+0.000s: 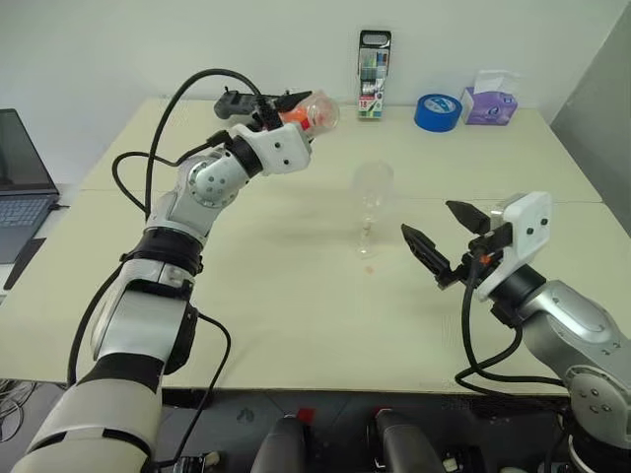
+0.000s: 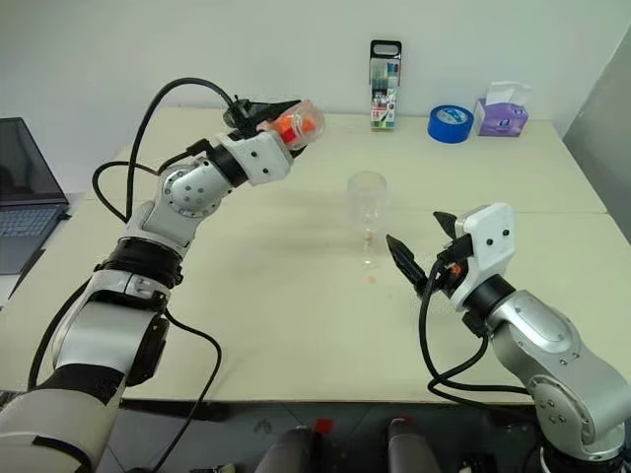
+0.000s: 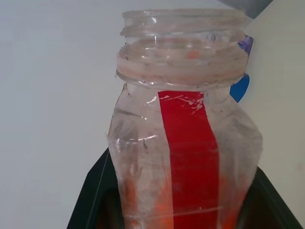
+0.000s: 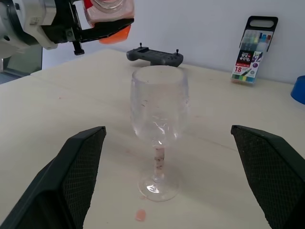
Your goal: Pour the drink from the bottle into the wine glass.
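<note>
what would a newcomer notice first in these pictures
The left gripper holds the uncapped bottle of orange drink tipped on its side, raised above the table. Below, mid-table, stands the empty wine glass, with the right gripper open beside it.

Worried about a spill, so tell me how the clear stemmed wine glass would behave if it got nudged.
The clear stemmed wine glass would probably tip easily: a rounded bowl sits high on a thin stem above a small flat foot. It looks empty, so likely light and quick to slide. The thin stem seems fragile.

Uncapped bottle point(image 3: 183, 143) with red label strip, orange drink point(image 3: 162, 210) low inside.
</note>
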